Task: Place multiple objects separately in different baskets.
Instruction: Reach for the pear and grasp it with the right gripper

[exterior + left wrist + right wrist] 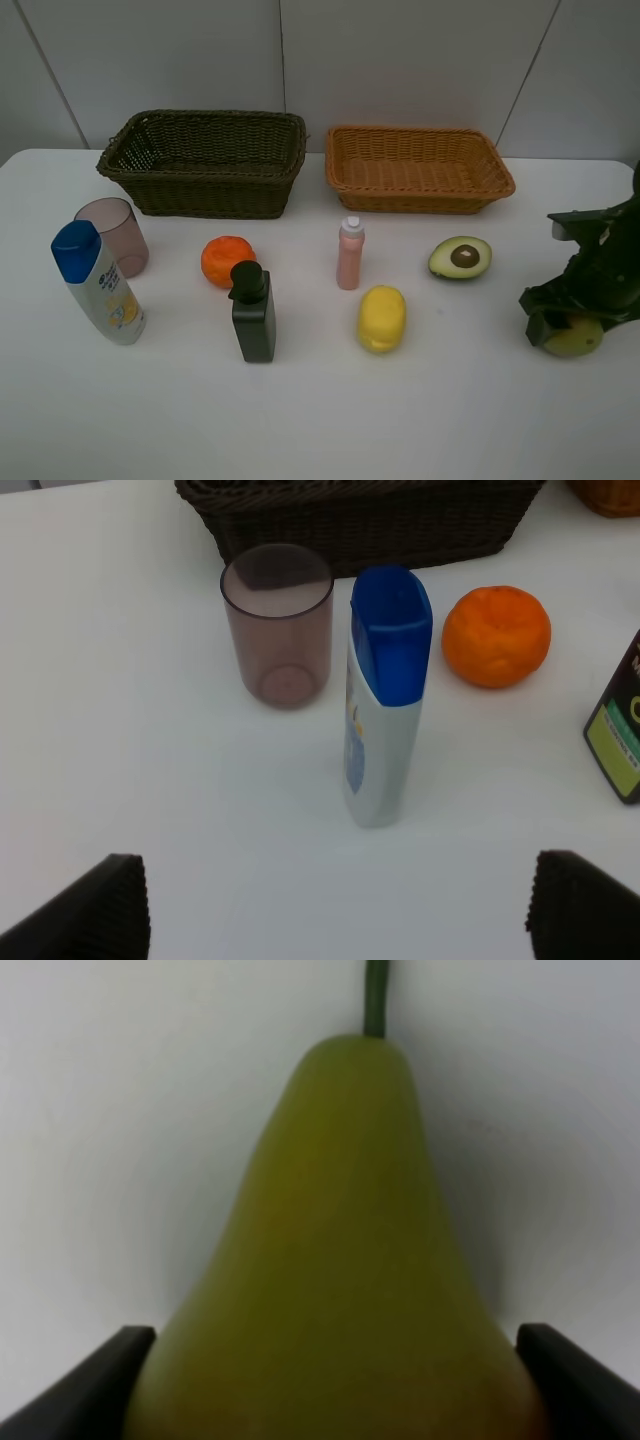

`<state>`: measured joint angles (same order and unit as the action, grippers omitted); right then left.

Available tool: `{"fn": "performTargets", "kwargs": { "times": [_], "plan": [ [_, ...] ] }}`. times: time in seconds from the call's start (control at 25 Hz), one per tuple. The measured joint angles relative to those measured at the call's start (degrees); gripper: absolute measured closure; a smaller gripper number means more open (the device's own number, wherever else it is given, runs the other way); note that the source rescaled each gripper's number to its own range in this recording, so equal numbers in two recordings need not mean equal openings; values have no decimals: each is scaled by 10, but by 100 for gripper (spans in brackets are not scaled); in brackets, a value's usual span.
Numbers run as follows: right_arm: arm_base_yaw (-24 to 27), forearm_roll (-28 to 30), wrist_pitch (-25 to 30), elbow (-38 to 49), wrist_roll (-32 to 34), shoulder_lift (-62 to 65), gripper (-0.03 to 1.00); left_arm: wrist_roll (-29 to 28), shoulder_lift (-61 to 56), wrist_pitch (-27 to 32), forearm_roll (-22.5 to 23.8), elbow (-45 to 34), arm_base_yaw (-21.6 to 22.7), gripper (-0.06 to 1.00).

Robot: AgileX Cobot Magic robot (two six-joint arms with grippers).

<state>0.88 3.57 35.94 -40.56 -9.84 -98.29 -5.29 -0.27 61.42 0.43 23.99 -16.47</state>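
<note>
My right gripper (560,322) is low at the table's right edge, open, with its jaws on either side of the green pear (577,340). The pear fills the right wrist view (335,1260), stem pointing away, a fingertip (110,1380) on each side. My left gripper (335,920) is open and empty, a little short of the white blue-capped bottle (385,700); it is out of the exterior view. On the table stand the mauve cup (112,232), white bottle (100,285), orange (227,260), black pump bottle (253,315), pink bottle (350,255), lemon (381,318) and halved avocado (460,257).
The dark brown-green basket (205,122) stands at the back left and the orange-tan basket (420,135) at the back right, side by side, nothing showing inside either. A grey wall rises behind them. The white table's front strip is bare.
</note>
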Motion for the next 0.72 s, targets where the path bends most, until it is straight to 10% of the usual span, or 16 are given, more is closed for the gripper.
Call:
{"fn": "performTargets", "kwargs": {
  "times": [0.72],
  "plan": [
    [0, -17, -13, 0, 0, 30, 37, 0, 0, 0, 0, 0, 0, -5]
  ]
}}
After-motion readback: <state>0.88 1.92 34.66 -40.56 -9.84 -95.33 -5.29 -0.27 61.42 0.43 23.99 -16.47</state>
